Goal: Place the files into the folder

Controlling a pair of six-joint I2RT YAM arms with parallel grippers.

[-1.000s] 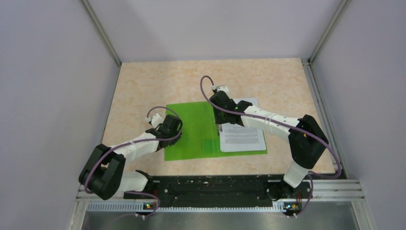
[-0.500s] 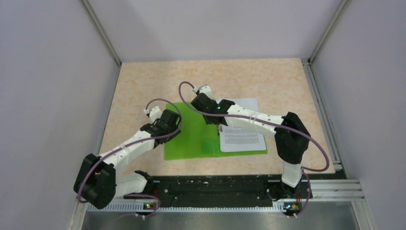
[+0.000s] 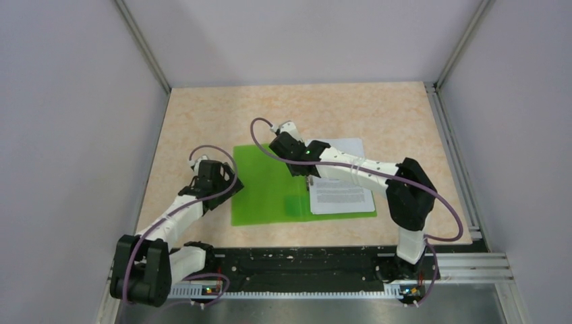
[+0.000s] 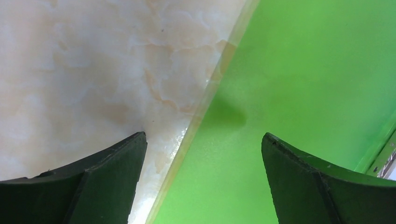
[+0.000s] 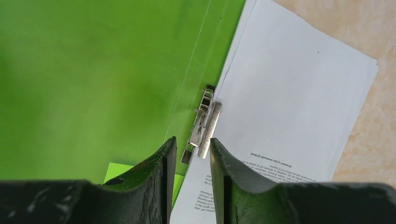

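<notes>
Folder [image 3: 266, 183] lies open and flat mid-table, cover swung out toward 9 o'clock. The files [image 3: 340, 194] sit stacked on its 3 o'clock half, with their far edges poking past the folder at 12 and the sheets slightly fanned. So the paper is on the folder but not yet shut in.

Your right pincer [image 5: 192, 140] hovers low over the spine, tips just short of the metal clip [image 5: 205, 122]. The jaws are nearly together with only a thin gap, and nothing is visibly held. My read is you're lined up there to work the clip down onto the stack's 9 o'clock edge, which already lies under or against it. I can't tell which.

Your left pincer [image 4: 203, 135] is spread wide and empty. It straddles the folder's 9 o'clock edge, with one finger over bare table and the other over green plastic. That's probably parked to catch that edge and flip the cover closed.

The table [image 3: 216, 115] has a pale beige marbled top, smooth and slightly glossy, so expect the thin plastic to slide if you push sideways. It's boxed in by plain grey walls [image 3: 67, 135] on three sides, with a metal rail [image 3: 465, 266] along the 6 o'clock edge where the arms mount.
</notes>
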